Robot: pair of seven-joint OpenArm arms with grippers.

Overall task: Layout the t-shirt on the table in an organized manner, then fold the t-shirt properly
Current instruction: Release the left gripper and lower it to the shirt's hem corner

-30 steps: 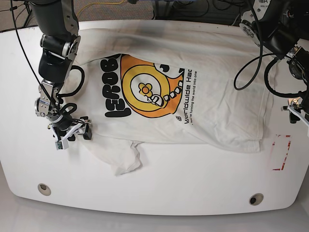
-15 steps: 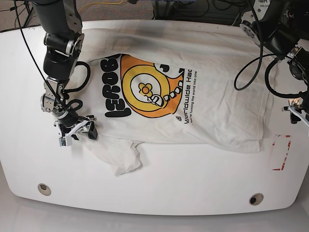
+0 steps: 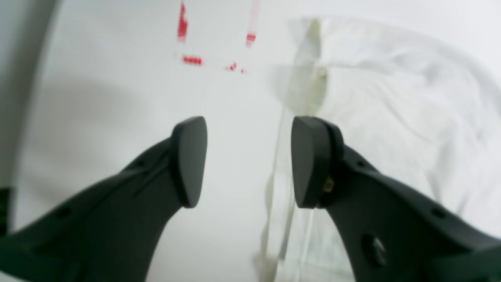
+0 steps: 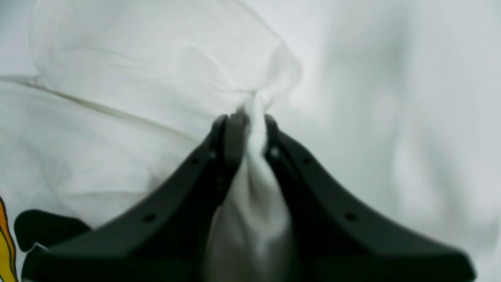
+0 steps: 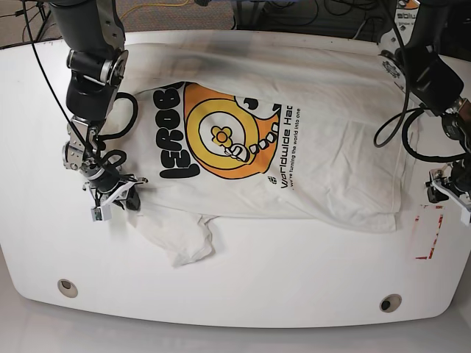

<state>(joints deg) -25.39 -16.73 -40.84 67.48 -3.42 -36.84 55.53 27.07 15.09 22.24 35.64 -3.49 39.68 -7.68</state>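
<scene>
Beside t-shirt [image 5: 316, 147]: red tape rectangle [image 5: 429, 232].

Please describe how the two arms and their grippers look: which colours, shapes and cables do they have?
Both arms are black, built of rounded segments with grey joint rings, and loose black cables loop beside them. The right gripper and left gripper have matte black curved fingers ending in flat rounded pads. In the base view, white parts show near each gripper.

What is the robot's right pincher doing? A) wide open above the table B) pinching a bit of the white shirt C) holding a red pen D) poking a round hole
B: in the right wrist view the right gripper has its jaws closed on a bunched fold of the t-shirt, with cloth squeezed up between them.
</scene>
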